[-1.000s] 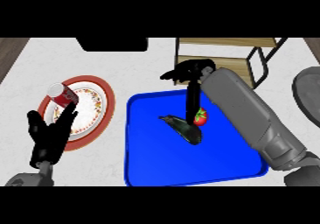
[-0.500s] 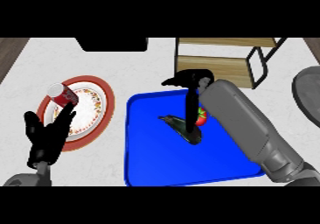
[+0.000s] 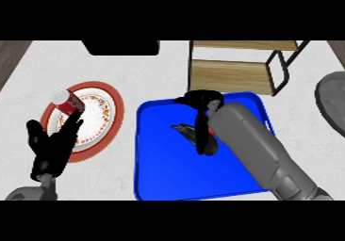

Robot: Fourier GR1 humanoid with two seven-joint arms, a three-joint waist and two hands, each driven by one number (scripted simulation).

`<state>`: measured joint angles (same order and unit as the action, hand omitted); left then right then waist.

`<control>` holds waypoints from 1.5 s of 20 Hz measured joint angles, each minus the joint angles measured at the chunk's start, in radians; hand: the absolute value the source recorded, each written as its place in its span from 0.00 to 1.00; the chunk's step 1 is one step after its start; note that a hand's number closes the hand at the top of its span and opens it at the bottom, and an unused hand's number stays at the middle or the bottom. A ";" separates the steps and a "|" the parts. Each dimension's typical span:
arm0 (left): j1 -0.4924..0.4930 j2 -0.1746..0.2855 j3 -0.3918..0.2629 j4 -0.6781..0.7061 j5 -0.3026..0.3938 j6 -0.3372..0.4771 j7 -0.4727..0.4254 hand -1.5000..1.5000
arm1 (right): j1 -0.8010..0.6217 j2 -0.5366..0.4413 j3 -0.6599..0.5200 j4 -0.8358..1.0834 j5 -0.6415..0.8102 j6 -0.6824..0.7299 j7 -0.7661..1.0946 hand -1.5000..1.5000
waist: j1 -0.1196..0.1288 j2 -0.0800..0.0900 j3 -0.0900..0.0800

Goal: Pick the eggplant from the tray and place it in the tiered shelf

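The eggplant lies on the floor of the blue tray, a dark, glossy, elongated shape set at a slant towards the tray's far half, its middle hidden under the robot's fingers. The tray is a flat rectangle with a shallow raised rim and rounded corners. The right hand, matt black on a smooth grey forearm, hangs directly over the eggplant and blends into its dark skin, so whether it grasps the eggplant cannot be told. Beyond the tray stands the tiered shelf, pale wood-grain boards in a thin black metal frame. To the left of the tray sits a round white plate with a broad red rim and a patterned band, and on its far edge stands a red can with a white top. The left hand rests at the plate's near edge, fingers straight and spread, pointing up. The counter is white and faintly marbled.
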<state>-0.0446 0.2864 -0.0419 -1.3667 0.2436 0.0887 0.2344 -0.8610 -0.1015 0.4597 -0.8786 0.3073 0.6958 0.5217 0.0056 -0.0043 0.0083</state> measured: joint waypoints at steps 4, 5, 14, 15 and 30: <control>0.002 -0.004 0.010 -0.011 -0.005 -0.008 0.014 0.50 | 0.015 0.012 -0.003 0.016 0.060 -0.021 -0.013 0.00 | 0.001 0.001 -0.001; -0.004 -0.006 0.013 -0.002 -0.005 -0.014 0.014 0.50 | 0.027 0.011 0.003 0.013 0.080 -0.031 -0.027 0.00 | 0.001 0.001 -0.001; 0.006 -0.023 0.027 -0.014 -0.030 -0.024 0.022 0.50 | 0.065 0.033 -0.025 0.057 0.186 -0.101 -0.134 0.00 | 0.001 -0.004 -0.004; 0.007 -0.024 0.028 -0.014 -0.034 -0.024 0.023 0.50 | 0.068 0.040 -0.020 0.061 0.192 -0.113 -0.133 0.00 | 0.000 -0.006 -0.005; -0.008 -0.048 0.042 -0.002 -0.055 -0.020 0.038 0.50 | 0.092 0.036 0.041 0.070 0.289 -0.060 -0.339 1.00 | -0.005 -0.020 -0.013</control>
<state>-0.0527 0.2380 0.0000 -1.3687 0.1886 0.0686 0.2721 -0.7685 -0.0658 0.5008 -0.8088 0.5965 0.6362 0.1828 0.0006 -0.0238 -0.0045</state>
